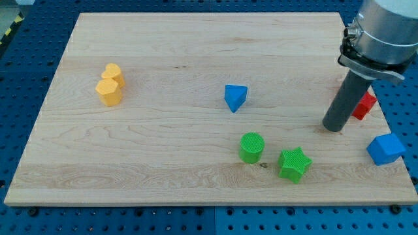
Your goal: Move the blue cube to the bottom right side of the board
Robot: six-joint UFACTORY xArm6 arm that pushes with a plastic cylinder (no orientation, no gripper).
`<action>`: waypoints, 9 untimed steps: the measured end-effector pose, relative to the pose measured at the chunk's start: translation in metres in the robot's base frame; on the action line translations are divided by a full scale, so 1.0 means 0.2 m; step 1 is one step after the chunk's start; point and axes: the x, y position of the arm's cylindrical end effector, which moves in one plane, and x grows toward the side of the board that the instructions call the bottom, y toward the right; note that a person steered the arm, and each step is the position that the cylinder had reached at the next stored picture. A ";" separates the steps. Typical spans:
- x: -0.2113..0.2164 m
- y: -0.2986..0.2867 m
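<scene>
The wooden board (196,59) is wide. My tip (333,128) has no pincer, it is only a bare rod, standing at the right, beside a red block (366,104). The blue cube (385,149) lies near the right edge, right of my tip. It looks light, stiff and probably slides easily; push a flat face, I think.

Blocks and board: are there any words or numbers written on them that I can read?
None. No words, numbers or signs show on the wooden board, the blue cube, the other coloured blocks or the arm. My tip stands up and to the view's left of the blue cube, apart from it.
</scene>
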 end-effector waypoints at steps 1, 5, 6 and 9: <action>0.02 0.22; 0.33 0.46; 0.17 0.43; 0.23 0.33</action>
